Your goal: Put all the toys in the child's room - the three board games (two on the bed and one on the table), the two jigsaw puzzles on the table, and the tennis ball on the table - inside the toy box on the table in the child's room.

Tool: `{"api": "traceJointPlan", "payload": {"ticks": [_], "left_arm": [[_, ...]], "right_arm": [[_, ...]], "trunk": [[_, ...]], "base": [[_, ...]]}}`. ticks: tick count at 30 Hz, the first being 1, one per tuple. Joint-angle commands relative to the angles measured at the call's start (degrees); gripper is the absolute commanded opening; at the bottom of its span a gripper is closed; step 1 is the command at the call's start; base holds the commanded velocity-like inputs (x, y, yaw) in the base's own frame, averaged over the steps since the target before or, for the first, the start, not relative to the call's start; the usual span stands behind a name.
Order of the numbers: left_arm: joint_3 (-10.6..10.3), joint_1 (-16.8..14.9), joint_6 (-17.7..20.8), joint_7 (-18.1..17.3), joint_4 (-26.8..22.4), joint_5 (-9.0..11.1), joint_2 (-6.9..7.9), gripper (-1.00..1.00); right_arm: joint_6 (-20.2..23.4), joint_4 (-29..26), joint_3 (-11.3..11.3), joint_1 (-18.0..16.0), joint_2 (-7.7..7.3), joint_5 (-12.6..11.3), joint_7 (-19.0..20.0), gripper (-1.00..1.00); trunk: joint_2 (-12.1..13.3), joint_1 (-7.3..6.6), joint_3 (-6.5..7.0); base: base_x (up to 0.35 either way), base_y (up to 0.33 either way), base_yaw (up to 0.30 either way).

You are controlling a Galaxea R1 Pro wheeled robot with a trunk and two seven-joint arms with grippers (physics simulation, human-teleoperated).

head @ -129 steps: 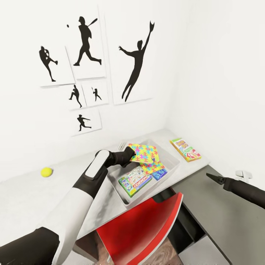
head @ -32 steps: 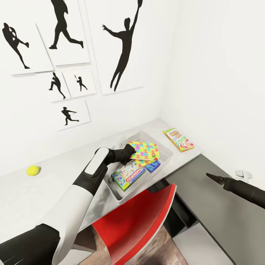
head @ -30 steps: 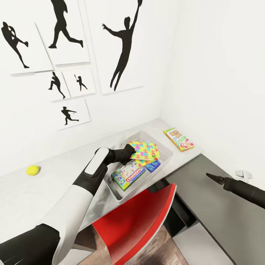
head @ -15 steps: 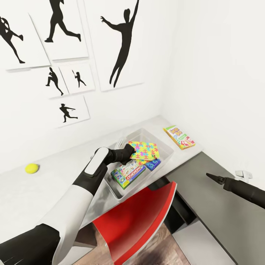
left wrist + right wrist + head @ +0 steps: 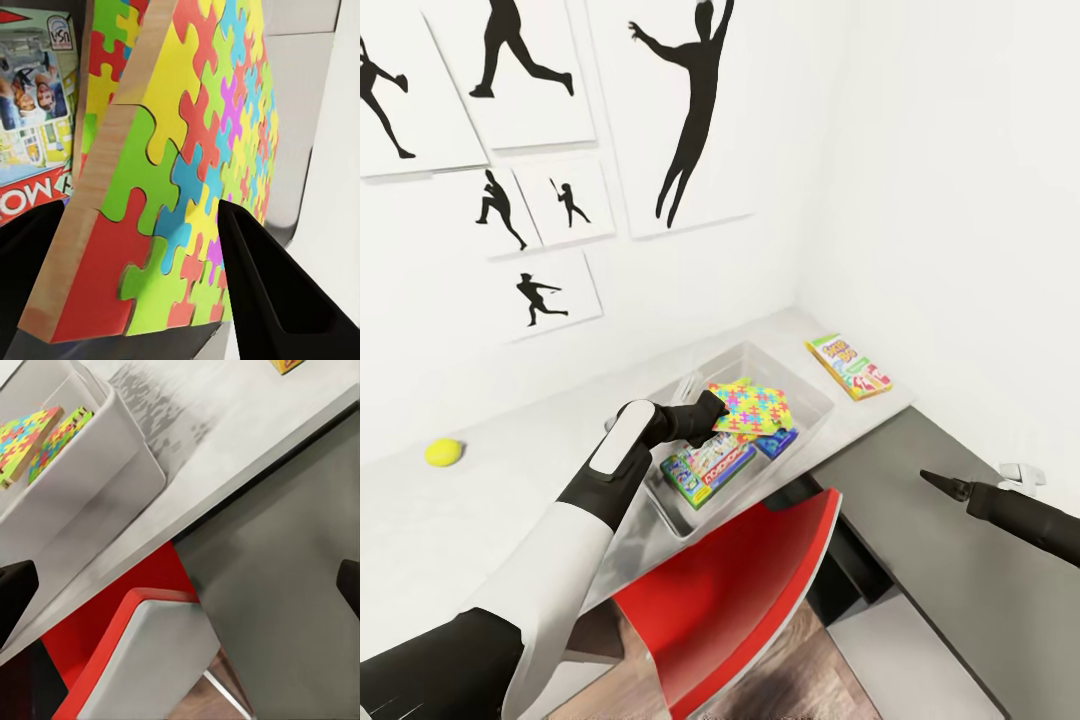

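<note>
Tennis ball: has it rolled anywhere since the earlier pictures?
No. The ball keeps its spot on the table, left of the bin; only the camera shifted.

The head view looks down from above at the shallow light grey toy box [image 5: 812,409], which the left wrist view sees up close and the right wrist view [image 5: 90,472] sees from lower, beside it.

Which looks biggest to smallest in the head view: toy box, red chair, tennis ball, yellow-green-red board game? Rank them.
1. red chair, though nearest the camera
2. toy box
3. yellow-green-red board game
4. tennis ball
</note>
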Motion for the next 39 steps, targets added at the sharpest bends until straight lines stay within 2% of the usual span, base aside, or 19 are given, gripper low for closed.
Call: {"api": "traceJointPlan", "payload": {"ticks": [1,21,39], "left_arm": [[0.0,0.0,0.0,0.6,-0.1,0.3,0.00,-1.00],[0.0,0.0,0.0,0.6,-0.1,0.3,0.00,-1.00],[0.0,0.0,0.0,0.6,-0.2,0.3,0.00,-1.00]], "right_arm": [[0.3,0.0,-0.1,-0.1,-0.01,0.0,0.2,1.00],[0.3,0.0,-0.1,-0.1,-0.01,0.0,0.2,1.00],[0.3,0.0,-0.1,-0.1,-0.01,0.0,0.2,1.00]], "trunk": [[-0.1,0.03,-0.19],[-0.1,0.03,-1.99],[-0.1,0.03,-2.28]], "base": [[0.000,0.000,0.000],[0.000,0.000,0.000],[0.000,0.000,0.000]]}}
